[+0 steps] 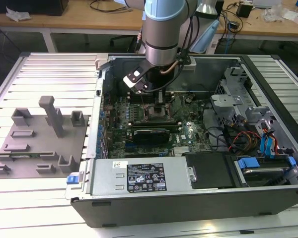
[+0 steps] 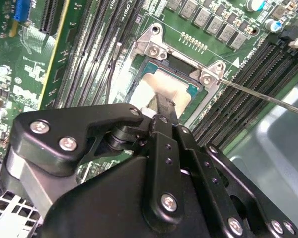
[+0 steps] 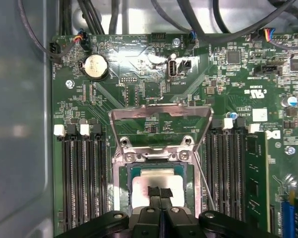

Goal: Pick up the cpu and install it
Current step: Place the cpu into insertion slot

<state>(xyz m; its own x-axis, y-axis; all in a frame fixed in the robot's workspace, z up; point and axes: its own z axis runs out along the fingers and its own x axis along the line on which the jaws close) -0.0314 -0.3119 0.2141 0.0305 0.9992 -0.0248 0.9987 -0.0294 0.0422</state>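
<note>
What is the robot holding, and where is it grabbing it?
Cannot tell if anything is held. The gripper has shut jaws, tips on the middle of the cpu, which lies in the socket.

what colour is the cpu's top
Pale silver-grey, with a green border around it. The cpu shows best in the first wrist view.

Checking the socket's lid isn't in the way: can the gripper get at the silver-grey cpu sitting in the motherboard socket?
Probably yes. The hinged metal load frame stands swung open, leaving the pale silver-grey square cpu uncovered, and the black gripper is right over its middle, seemingly touching it.
</note>
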